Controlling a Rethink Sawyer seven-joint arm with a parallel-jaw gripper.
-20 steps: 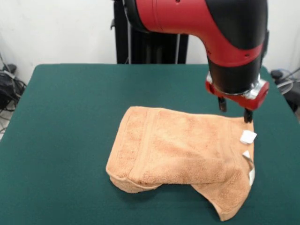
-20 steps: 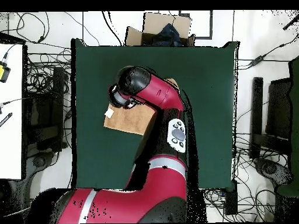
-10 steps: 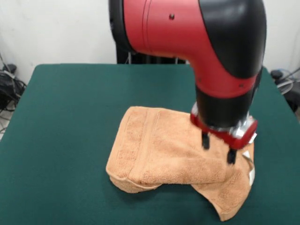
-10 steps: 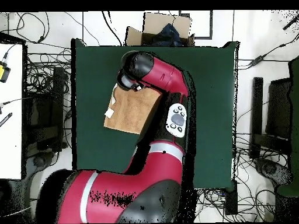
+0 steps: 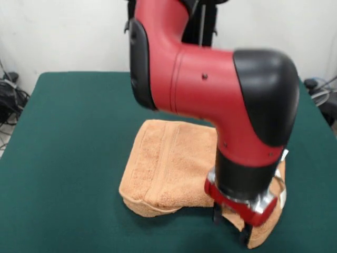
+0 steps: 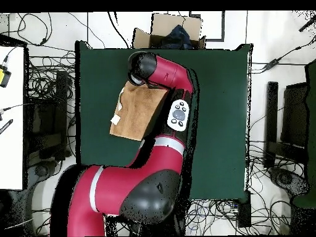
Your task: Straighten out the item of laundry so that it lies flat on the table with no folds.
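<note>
The folded orange-tan towel [image 5: 174, 168] lies centre-right on the green table [image 5: 68, 132], its loose lower-right corner directly beneath the gripper [image 5: 231, 226], whose two dark fingers straddle that corner, parted and holding nothing.

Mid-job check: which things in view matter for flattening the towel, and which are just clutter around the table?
Job:
towel, still folded
green table
gripper, down at the towel's near corner

Clutter:
cardboard box beyond the table
cables on the floor
</note>
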